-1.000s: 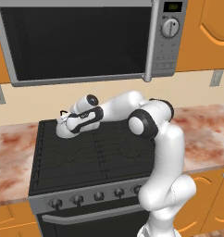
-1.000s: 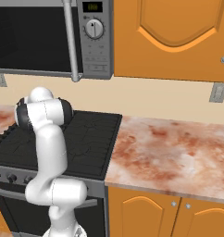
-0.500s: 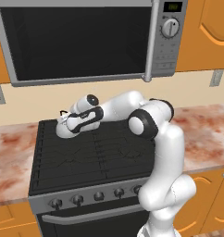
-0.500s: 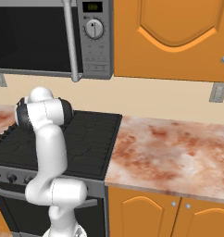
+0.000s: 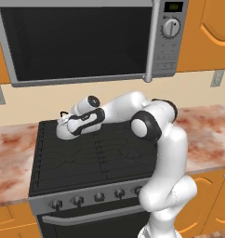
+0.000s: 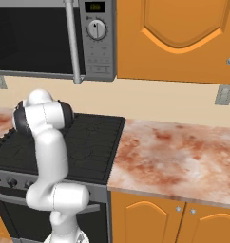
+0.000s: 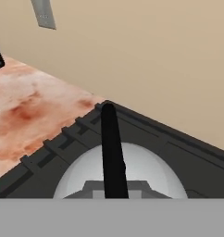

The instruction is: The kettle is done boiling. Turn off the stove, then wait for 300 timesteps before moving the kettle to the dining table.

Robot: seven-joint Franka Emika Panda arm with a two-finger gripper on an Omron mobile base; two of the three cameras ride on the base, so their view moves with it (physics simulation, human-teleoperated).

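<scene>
A white robot arm reaches across the black stove (image 5: 93, 160) to its back left corner, where the gripper (image 5: 63, 124) sits right over the small silver-white kettle (image 5: 62, 131). Seen from the hand, the kettle's dome (image 7: 132, 171) lies directly beneath the fingers, its black handle (image 7: 111, 150) running up between them. Whether the fingers are open or closed around it cannot be told.

Kettle (image 5: 63, 128): largely hidden behind the gripper (image 5: 68, 124) at the stove's (image 5: 86, 160) 10 o'clock corner; finger state indiscernible. Hand view: kettle's lower body cut off at 6 o'clock.
</scene>
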